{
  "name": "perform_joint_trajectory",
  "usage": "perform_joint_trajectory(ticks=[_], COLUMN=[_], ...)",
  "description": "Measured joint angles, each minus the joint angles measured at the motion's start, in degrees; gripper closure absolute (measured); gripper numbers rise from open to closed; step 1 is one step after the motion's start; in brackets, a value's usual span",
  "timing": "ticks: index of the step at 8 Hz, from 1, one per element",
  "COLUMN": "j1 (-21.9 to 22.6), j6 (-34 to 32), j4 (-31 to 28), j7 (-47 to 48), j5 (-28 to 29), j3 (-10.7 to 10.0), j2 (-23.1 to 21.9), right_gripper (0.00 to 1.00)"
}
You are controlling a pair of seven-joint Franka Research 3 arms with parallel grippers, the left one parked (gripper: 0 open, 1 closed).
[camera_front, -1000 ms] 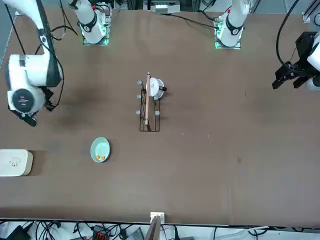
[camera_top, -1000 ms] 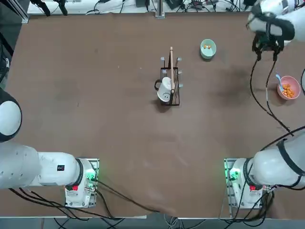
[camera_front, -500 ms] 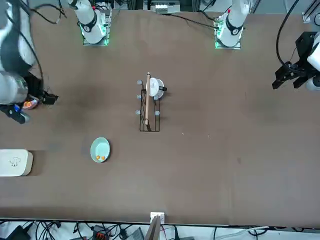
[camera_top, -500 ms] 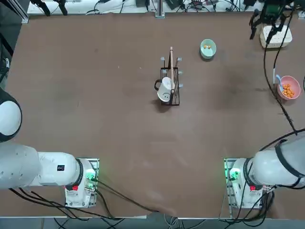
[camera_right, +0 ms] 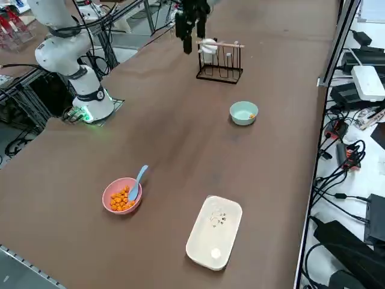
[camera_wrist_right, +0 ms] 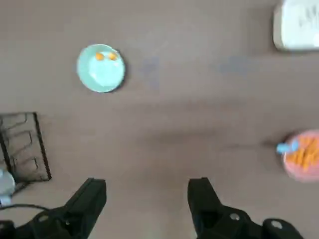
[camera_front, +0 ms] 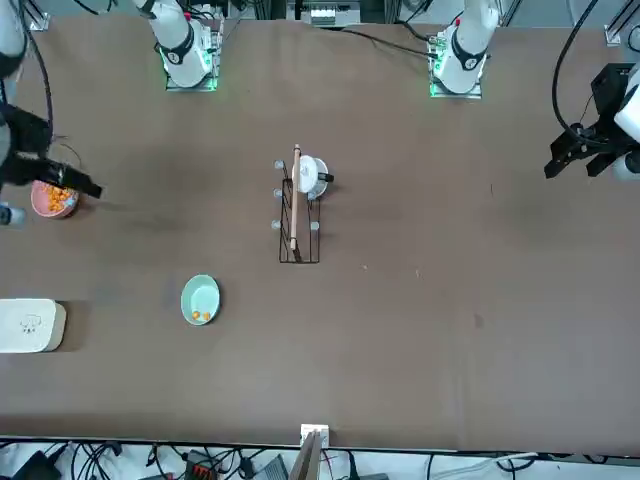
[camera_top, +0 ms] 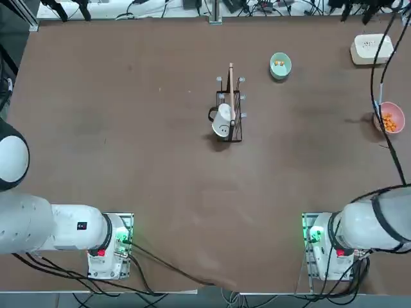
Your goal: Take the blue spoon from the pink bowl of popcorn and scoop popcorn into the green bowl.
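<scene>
The pink bowl (camera_right: 122, 195) holds orange popcorn (camera_right: 121, 199) and sits near the table's right edge. The blue spoon (camera_right: 138, 180) leans in it, handle over the rim. The green bowl (camera_right: 243, 112) stands farther along with two popcorn pieces (camera_wrist_right: 104, 56) inside. My right gripper (camera_wrist_right: 147, 191) hangs open and empty, high above the table. From there the wrist view takes in the green bowl (camera_wrist_right: 101, 67), the pink bowl (camera_wrist_right: 303, 159) and the spoon (camera_wrist_right: 286, 147). Seen from overhead, the gripper (camera_top: 354, 9) sits at the far edge, beyond the pink bowl (camera_top: 390, 119).
A cream-white rounded box (camera_top: 371, 48) lies at the far right corner. A black wire rack (camera_top: 229, 115) with a wooden stick and a white smiley mug (camera_top: 221, 123) stands mid-table. A cable (camera_top: 379, 77) from the arm hangs across the pink bowl in the overhead view.
My right gripper has climbed, sliding toward the far edge of the overhead view and off the area by the pink bowl. It stayed open. The bowls and spoon have not moved.
</scene>
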Motion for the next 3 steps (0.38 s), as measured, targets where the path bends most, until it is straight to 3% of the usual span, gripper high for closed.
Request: perform_joint_trajectory(ticks=[3], j1=[1.2], j6=[4.0], j4=[-9.2], j7=[-0.1], j5=[-0.6], j3=[0.1], j2=[-7.7], right_gripper=[0.00])
